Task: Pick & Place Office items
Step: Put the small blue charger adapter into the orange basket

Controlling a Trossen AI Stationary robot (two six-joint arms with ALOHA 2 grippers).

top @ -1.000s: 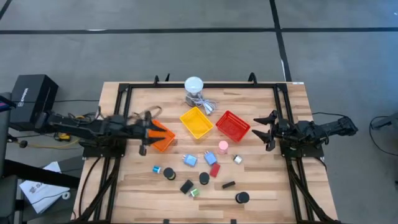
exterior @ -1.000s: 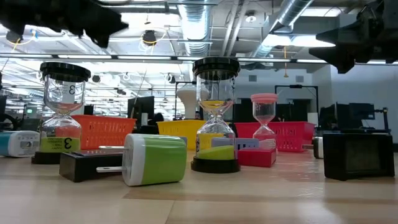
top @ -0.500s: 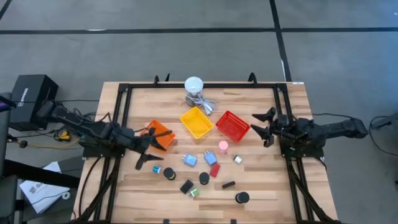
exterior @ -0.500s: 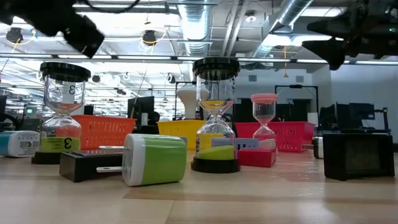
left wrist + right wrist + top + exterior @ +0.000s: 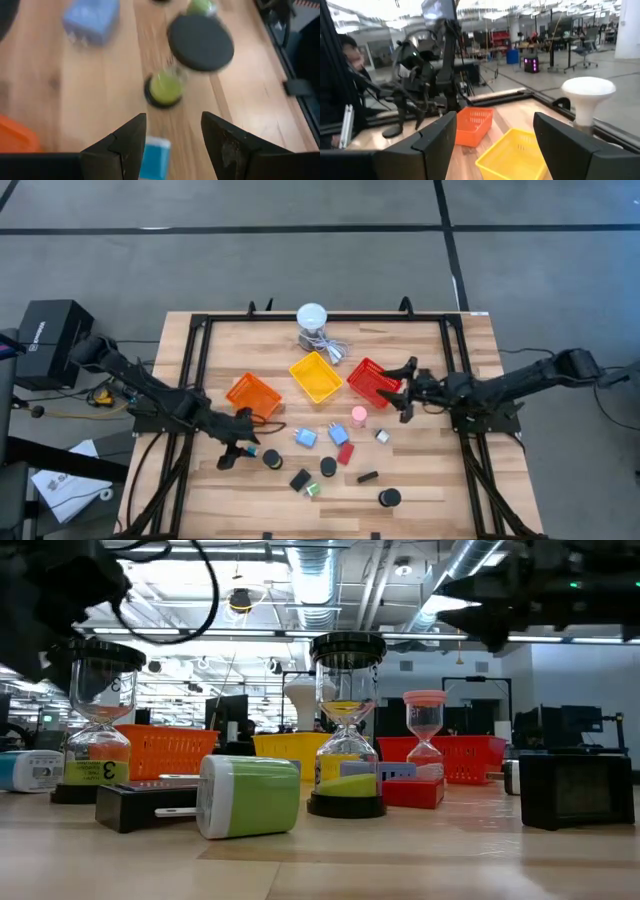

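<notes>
The left gripper (image 5: 237, 450) is held open, empty, just above the table beside a small blue block (image 5: 253, 451) and a black-topped hourglass (image 5: 273, 460). The right gripper (image 5: 404, 390) is spread open over the red basket (image 5: 372, 381), holding nothing.

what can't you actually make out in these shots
- Left hand: the blue block between the fingers is cut off by the left wrist view's edge, and that view is motion-blurred, so the block is only half seen.
- Right hand: only a dark silhouette in the low view.
- Green bit: too small in the high view to identify.
</notes>
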